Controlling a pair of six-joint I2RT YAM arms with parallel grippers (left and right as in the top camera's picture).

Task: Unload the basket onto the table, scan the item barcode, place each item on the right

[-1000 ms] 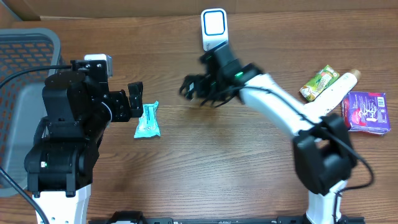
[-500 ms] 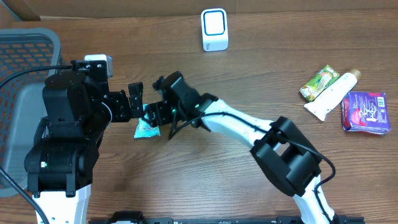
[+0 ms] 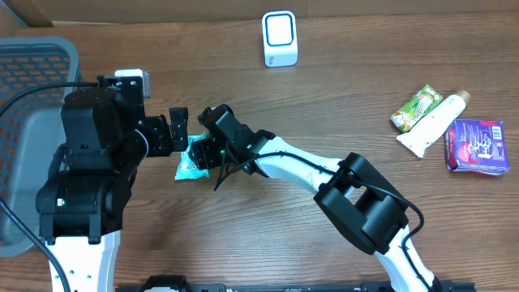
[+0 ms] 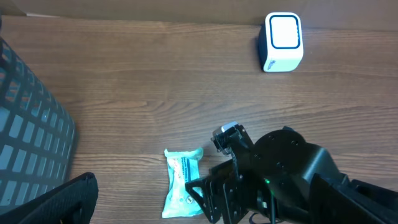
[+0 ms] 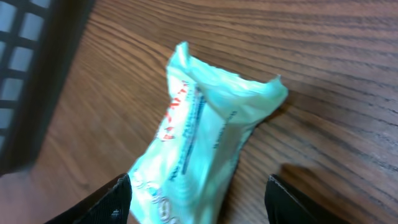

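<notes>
The item, a teal plastic packet [image 3: 191, 161], lies flat on the wooden table just in front of my left gripper [image 3: 175, 130], which stands open and empty. My right arm reaches across to it. My right gripper [image 3: 204, 152] is open, its fingers straddling the packet [image 5: 199, 137], with a gap of bare wood left on the right side. From the left wrist the packet [image 4: 180, 186] shows partly under the right gripper [image 4: 217, 196]. The scanner [image 3: 280, 38], a white block with a blue-rimmed window, stands at the far edge [image 4: 283, 42].
A grey mesh basket [image 3: 32, 65] sits at the far left, close behind my left arm. At the right lie a green packet [image 3: 417, 108], a white tube [image 3: 434, 123] and a purple box [image 3: 477, 146].
My right arm has swung from near the scanner leftward and down onto the teal packet, and its jaws have narrowed around it. The left arm has barely moved.
</notes>
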